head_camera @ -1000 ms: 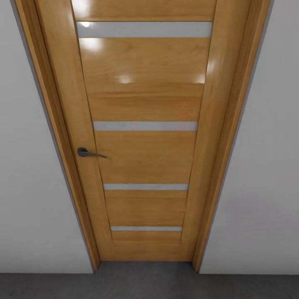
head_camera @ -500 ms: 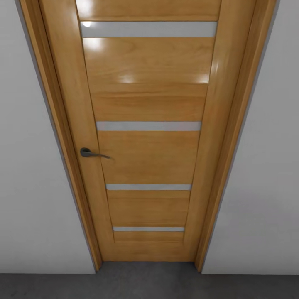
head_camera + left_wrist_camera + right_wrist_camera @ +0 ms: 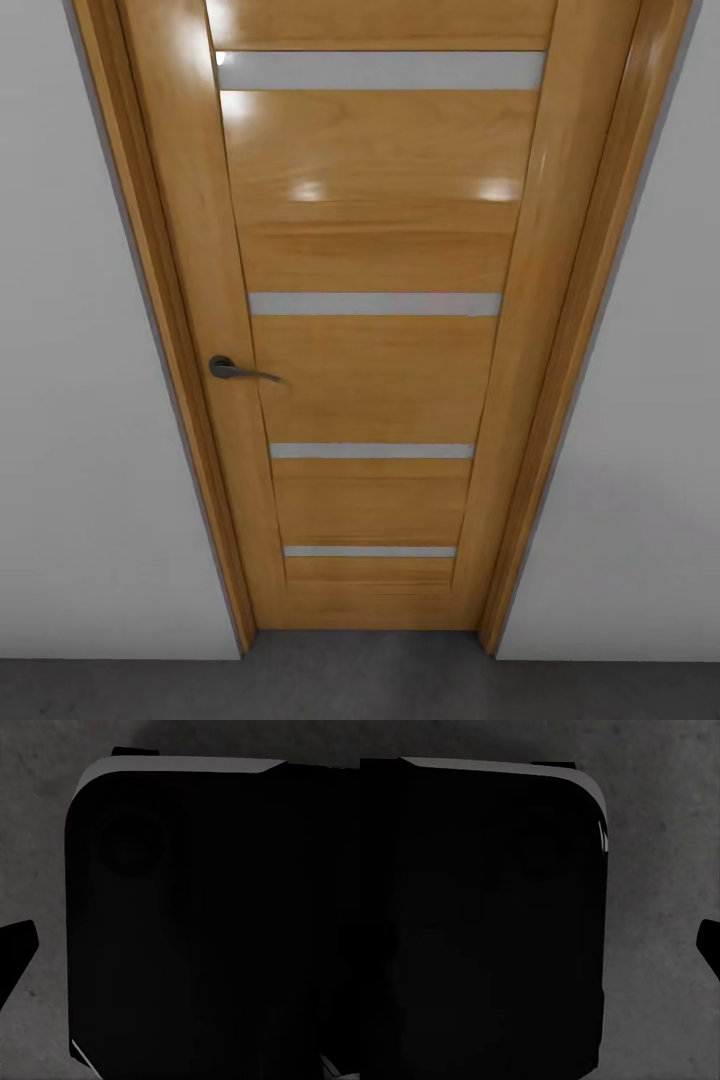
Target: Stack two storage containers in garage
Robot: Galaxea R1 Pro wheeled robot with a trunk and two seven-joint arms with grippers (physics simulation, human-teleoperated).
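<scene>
The two storage containers are out of view. I face a shut tan wooden door (image 3: pixel 380 250) with frosted horizontal strips and a grey lever handle (image 3: pixel 235 371), set in a white wall of the garage. A strip of grey concrete floor (image 3: pixel 360 690) runs along its foot. In the left wrist view one dark fingertip (image 3: pixel 15 949) juts in over the concrete beside my black base (image 3: pixel 210 930). The right wrist view has another dark fingertip (image 3: pixel 710 945) at the edge, beside the same black body (image 3: pixel 487 922). Neither view lets me tell how the jaws stand.
White wall (image 3: pixel 90 450) flanks the door on both sides. The door frame (image 3: pixel 560 400) narrows toward the floor in this steep downward view. Mottled concrete (image 3: pixel 660 870) lies around my base.
The whole picture has slid a little to the right, door and handle together, so the camera has moved; the door itself stays shut.
</scene>
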